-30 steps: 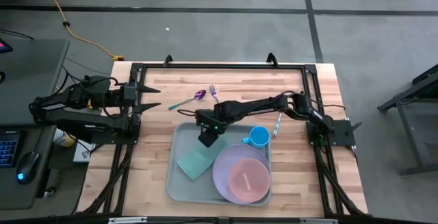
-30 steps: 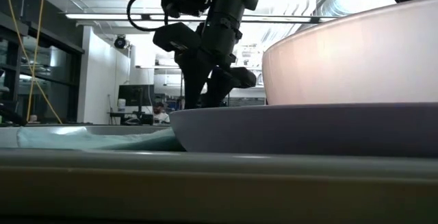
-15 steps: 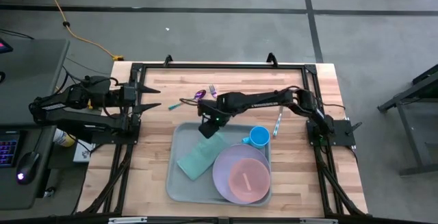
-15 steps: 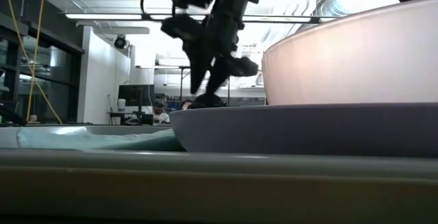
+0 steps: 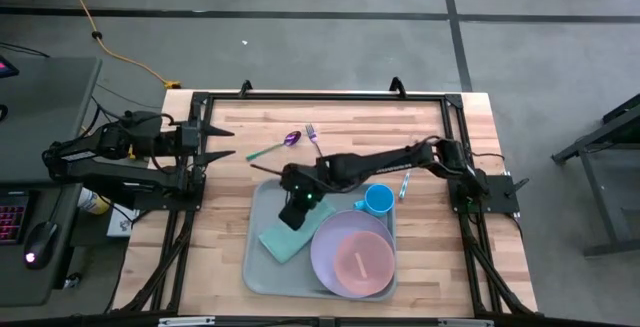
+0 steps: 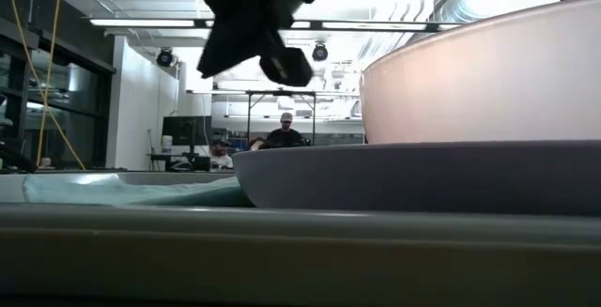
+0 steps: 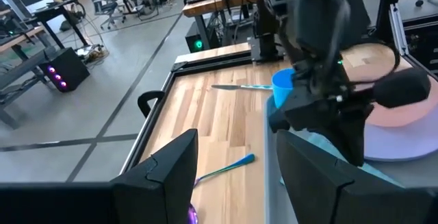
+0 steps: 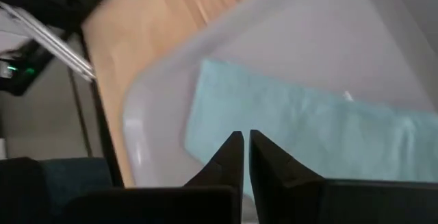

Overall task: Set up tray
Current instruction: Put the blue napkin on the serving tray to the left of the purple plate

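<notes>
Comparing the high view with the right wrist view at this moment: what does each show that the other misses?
Only the high view shows the left claw parked open at the table's left edge, the blue cup, the lavender plate with its pink bowl, and the spoon and fork on the table. Only the right wrist view shows the right claw shut and empty. Both show the tray and the teal napkin in it.

We see a smooth matt plastic tray (image 5: 255,267), a soft teal cloth (image 5: 283,239), glossy pink bowl (image 5: 362,262), and pale planked wood table (image 5: 215,237).
</notes>
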You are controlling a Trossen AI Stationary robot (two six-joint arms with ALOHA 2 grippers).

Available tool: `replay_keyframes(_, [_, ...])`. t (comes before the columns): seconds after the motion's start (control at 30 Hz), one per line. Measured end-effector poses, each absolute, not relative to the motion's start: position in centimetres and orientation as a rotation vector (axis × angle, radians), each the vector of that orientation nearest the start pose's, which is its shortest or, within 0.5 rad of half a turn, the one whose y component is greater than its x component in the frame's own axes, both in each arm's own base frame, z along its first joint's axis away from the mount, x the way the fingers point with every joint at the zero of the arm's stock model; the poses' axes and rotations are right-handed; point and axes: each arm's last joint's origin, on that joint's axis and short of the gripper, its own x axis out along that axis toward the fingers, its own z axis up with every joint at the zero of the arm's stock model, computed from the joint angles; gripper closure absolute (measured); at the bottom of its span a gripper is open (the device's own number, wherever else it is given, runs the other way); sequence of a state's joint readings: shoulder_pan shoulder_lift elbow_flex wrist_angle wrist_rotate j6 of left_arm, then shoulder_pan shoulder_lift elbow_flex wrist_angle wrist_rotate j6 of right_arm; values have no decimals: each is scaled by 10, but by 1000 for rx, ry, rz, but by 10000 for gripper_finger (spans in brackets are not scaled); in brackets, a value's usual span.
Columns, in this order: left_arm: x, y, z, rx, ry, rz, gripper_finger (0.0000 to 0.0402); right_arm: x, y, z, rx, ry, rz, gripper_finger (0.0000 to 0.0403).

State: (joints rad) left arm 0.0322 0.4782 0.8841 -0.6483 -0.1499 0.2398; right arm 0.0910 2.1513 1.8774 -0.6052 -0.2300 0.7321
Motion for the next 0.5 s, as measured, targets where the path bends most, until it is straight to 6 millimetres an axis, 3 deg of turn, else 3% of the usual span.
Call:
replay_keyframes(0.23, [81, 7, 357, 250, 229, 157, 174, 460, 53, 223, 732, 1142, -226, 403])
replay_keyframes(0.37, [82, 7, 359, 249, 206, 160, 174, 459, 43, 223, 749, 1153, -250, 403])
replay_keyframes(0.5, [82, 7, 361, 248, 188, 162, 174, 464, 37, 207, 748, 1184, -264, 403])
